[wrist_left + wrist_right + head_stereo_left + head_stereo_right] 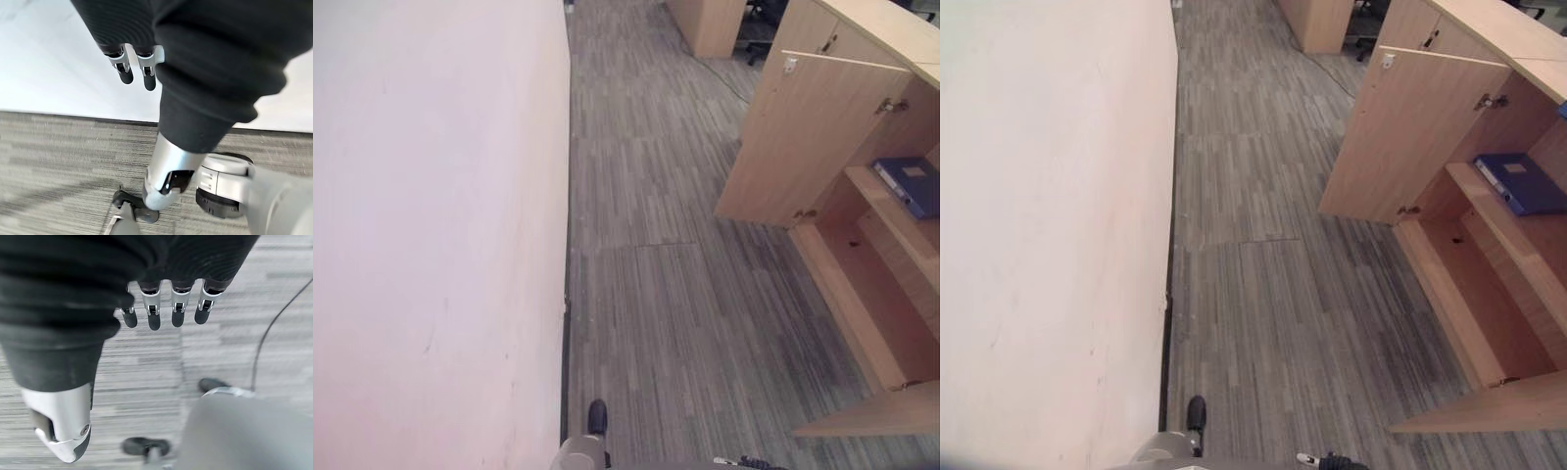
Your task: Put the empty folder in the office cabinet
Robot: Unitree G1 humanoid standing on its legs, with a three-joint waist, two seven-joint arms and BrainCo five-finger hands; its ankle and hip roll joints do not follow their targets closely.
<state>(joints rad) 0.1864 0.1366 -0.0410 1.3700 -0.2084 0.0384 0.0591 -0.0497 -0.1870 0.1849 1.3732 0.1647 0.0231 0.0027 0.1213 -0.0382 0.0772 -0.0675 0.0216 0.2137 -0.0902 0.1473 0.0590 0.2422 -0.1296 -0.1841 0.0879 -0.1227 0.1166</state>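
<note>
Folder [1520, 182] is already lying flat on the upper shelf [1513, 235] inside the open cabinet [1449, 211], blue cover up, spine toward the door side. So going by how things lie, the placing part looks done, or near enough. I can't tell from here whether the folder is actually empty, it's closed.

Both hands have nothing in them. Left hand [134, 68] hangs down by the wall [431, 235] with its fingers straight and loose over the grey carpet [656, 294]. Right hand [166, 308] is the same deal, fingers lined up in a row, relaxed, pointing at the floor, gripping nothing. Both are well apart from the cabinet.

Containers: the cabinet is light wood, its door [1410, 137] swung wide open toward the carpet. Upper shelf holds just the blue folder as far as I can see. The lower compartment [1474, 294] under it looks bare, just the wooden bottom and back with a couple of small dark spots I can't make out. Another edge of wood [1489, 406] shows at the bottom right, probably a second open door, not sure.

What's next, my guess: if anything is left it's shutting the door, which would mean turning toward the cabinet, since it sits off to the right side while the wall takes up the left.
</note>
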